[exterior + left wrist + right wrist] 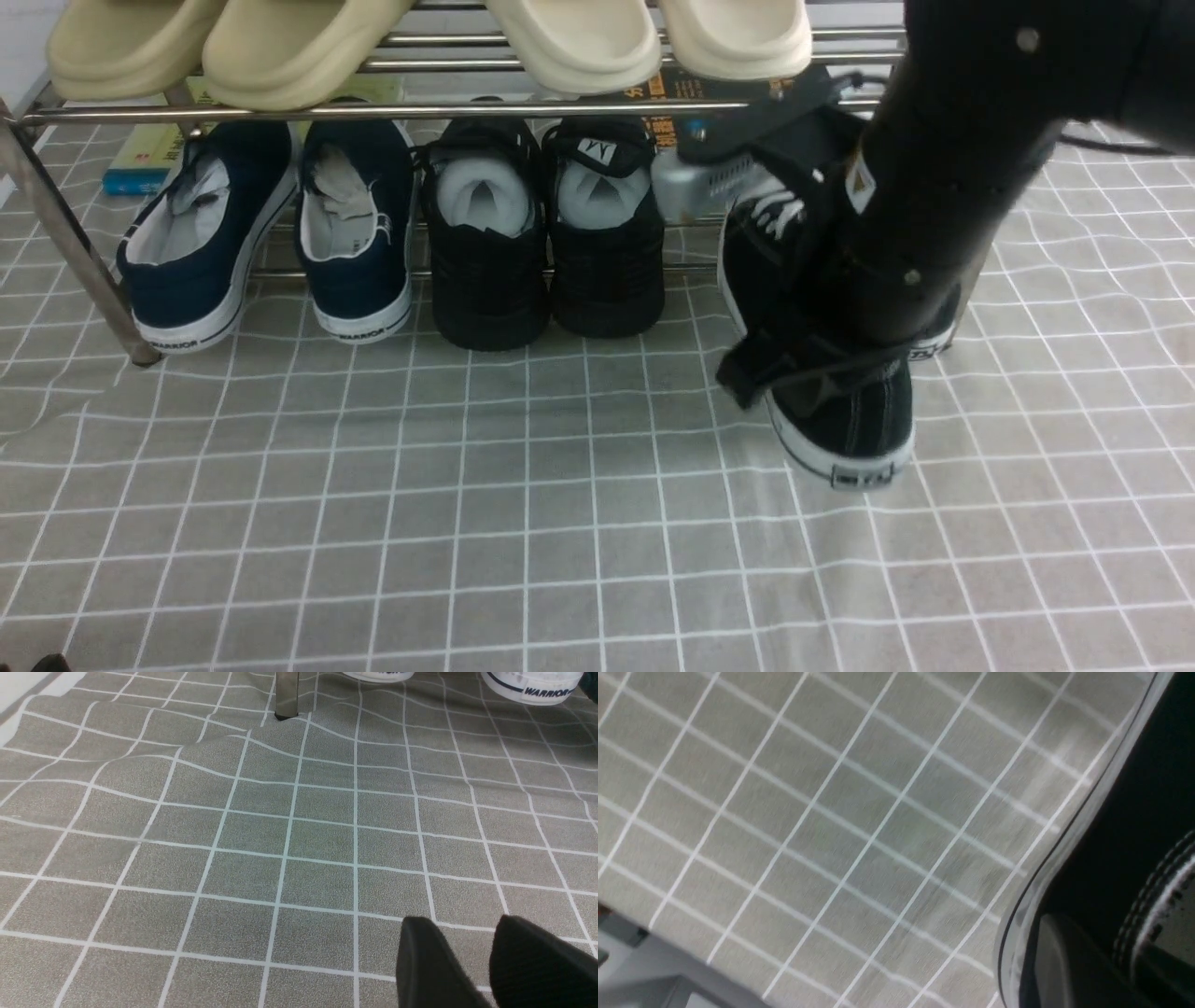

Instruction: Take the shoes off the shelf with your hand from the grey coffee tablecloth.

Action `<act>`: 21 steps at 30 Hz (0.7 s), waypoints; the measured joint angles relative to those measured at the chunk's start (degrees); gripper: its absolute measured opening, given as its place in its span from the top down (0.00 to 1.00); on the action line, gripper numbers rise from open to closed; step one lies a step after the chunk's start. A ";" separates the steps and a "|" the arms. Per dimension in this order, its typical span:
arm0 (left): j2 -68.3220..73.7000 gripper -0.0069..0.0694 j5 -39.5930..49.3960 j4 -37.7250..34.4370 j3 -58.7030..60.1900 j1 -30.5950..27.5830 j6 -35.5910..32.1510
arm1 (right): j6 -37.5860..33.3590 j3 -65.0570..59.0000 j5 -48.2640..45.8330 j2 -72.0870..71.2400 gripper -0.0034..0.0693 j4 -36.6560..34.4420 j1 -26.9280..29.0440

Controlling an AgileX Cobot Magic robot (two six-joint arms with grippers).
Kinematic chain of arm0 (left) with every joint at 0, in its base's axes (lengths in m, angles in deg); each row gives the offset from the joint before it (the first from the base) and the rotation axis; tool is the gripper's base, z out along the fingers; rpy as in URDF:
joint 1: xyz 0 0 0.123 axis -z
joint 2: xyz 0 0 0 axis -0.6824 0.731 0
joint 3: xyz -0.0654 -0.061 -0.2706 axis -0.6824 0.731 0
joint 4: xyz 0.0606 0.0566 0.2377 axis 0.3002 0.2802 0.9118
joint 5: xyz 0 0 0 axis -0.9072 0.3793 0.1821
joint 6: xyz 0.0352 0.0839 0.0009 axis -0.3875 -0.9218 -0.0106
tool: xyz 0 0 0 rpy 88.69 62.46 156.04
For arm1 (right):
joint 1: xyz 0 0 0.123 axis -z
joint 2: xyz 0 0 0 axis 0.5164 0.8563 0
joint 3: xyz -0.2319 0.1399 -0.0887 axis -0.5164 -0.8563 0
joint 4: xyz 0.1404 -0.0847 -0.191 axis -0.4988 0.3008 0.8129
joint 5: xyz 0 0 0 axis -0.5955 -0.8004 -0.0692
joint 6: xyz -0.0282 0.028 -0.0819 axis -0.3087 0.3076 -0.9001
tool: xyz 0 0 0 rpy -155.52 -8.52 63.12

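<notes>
One of the black canvas shoes (845, 420) has its heel drawn out in front of the shelf (280, 112), over the grey coffee tablecloth (467, 523). Its mate (938, 338) stays under the shelf, mostly hidden by the hand (934, 187), my right arm. In the front view the right fingertips show just below that arm. In the right wrist view the right gripper (1106, 961) is shut on the shoe's side wall (1125, 826), one finger outside and one inside. The left gripper (462, 921) hangs open and empty over the cloth (280, 835).
A navy white-soled pair (215, 243) and an all-black mesh pair (541, 243) stand on the lower tier. Cream slippers (569, 37) lie on the upper tier. A book (140, 159) lies behind. A shelf leg (286, 695) and a navy heel (532, 690) show in the left wrist view.
</notes>
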 joint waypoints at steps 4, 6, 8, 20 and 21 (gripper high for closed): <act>0.00 0.59 0.00 0.00 0.00 0.00 0.00 | 3.50 -9.00 1.32 -4.99 0.93 -0.49 -3.49; 0.00 0.59 0.00 0.00 0.00 0.00 0.00 | 5.21 -12.83 3.90 -7.17 0.93 -0.43 -4.89; 0.00 0.59 0.00 0.00 0.00 0.00 0.00 | 6.38 -15.84 6.58 -8.17 0.93 -0.43 -5.92; 0.00 0.59 0.00 0.00 0.00 0.00 0.00 | 6.77 -23.80 20.96 -4.85 0.93 2.04 -6.86; 0.00 0.59 0.00 0.00 0.00 0.00 0.00 | 6.77 -23.80 21.72 -4.30 0.93 2.45 -6.86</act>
